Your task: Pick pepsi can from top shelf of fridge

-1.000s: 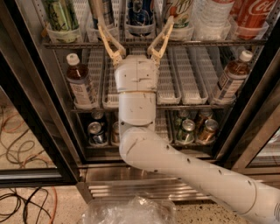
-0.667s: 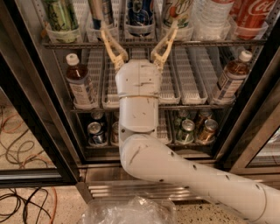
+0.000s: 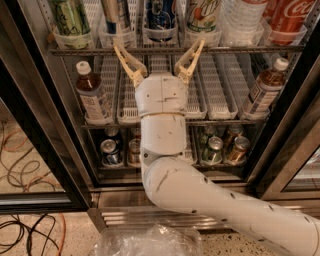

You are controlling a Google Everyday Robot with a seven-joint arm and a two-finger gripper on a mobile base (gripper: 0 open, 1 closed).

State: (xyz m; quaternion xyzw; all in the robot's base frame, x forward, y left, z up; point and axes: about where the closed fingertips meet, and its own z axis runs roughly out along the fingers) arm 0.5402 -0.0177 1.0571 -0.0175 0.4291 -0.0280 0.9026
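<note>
The pepsi can (image 3: 160, 12), dark blue with white markings, stands upright in a lane of the top shelf (image 3: 90, 51) of the fridge (image 3: 35, 100), behind a clear front stop. Its top is out of view. My gripper (image 3: 159, 47) is open, its two tan fingers spread wide. The fingertips (image 3: 119, 46) reach the top shelf's front edge, just below the can and to either side of its lane. The gripper holds nothing. My white arm rises from the lower right and hides the middle of the lower racks.
A slim blue-and-silver can (image 3: 116, 15) and a green can (image 3: 70, 17) stand left of the pepsi. A 7UP can (image 3: 204, 12), a water bottle (image 3: 241, 20) and a Coca-Cola can (image 3: 291, 15) stand to its right. Brown bottles (image 3: 92, 92) (image 3: 265, 87) stand on the middle rack, cans (image 3: 110, 152) on the lowest. Cables (image 3: 20, 150) lie on the floor at left.
My gripper has moved slightly down, so its fingertips now reach the top shelf's front edge under the pepsi can. The fingers stay open.
</note>
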